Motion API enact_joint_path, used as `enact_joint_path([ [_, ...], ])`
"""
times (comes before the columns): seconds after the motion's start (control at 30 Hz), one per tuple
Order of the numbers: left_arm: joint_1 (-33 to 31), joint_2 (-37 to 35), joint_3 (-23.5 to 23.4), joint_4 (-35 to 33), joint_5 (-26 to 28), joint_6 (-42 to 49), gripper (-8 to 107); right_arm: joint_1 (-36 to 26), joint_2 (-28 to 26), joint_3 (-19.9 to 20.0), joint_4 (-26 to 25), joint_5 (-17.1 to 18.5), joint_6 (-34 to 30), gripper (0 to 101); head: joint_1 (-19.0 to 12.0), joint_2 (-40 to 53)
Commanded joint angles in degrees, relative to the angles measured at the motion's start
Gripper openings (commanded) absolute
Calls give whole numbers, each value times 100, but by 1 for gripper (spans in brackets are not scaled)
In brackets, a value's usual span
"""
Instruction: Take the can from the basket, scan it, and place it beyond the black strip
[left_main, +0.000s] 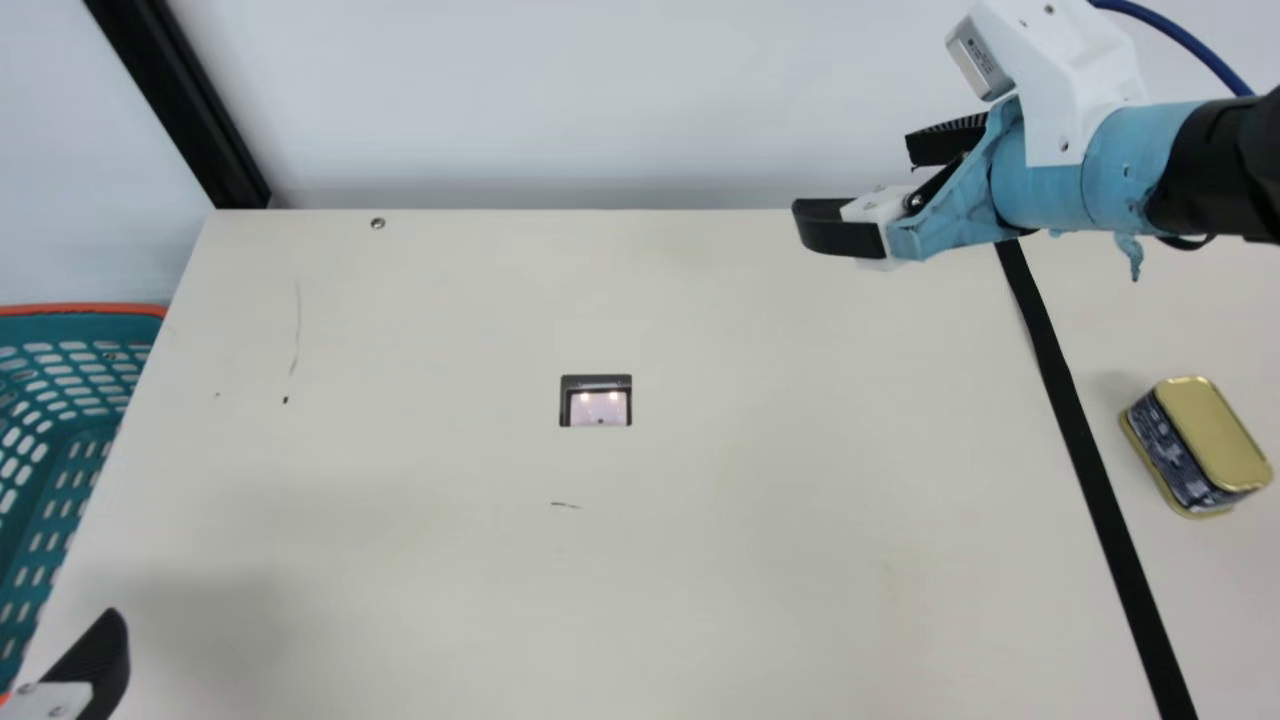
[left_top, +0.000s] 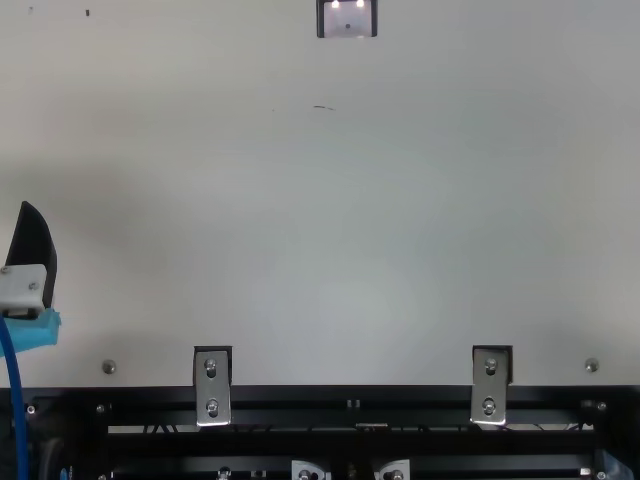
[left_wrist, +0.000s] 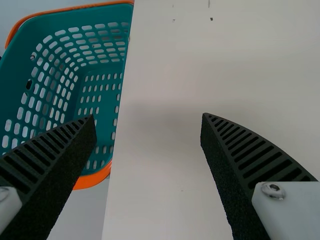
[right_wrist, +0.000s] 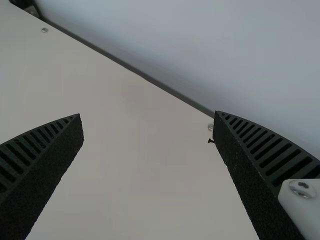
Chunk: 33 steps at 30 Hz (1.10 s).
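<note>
Table edge (left_main: 196, 265) beside basket (left_main: 80, 309)

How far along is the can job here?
Placing looks done: the can lies beyond the black strip. Whether it was scanned, I can't tell; the scanner is lit. Nothing is in hand: left gripper and right gripper are open around nothing. Probably no handling is left, unless the scan was missed.
</note>
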Motion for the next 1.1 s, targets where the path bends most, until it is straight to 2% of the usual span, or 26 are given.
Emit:
enact_joint_path([
  [0.0, 0, 0, 0, 0, 0, 0, 90, 76, -4, 38, 347, 8, -134, 101, -121, 97],
  [0.23, 0, 0, 0, 0, 0, 0, 90, 346, -97, 274, 1048, 0, -547, 101, -99, 120],
  [0.63, 0, 0, 0, 0, 0, 0, 90, 438, -104, 346, 1050, -11, -611, 101, -99, 120],
  [0.7, -32, 2, -1, 40, -1, -55, 90, 475, -106, 268, 914, -9, -449, 101, -99, 120],
  [0.87, -73, -104, 38, 100, 41, -158, 90, 590, -226, 311, 638, -308, -324, 101, -99, 120],
  [1.07, -109, -461, 131, 124, 222, -331, 90, 757, -633, 775, 516, -902, -455, 101, -99, 120],
])
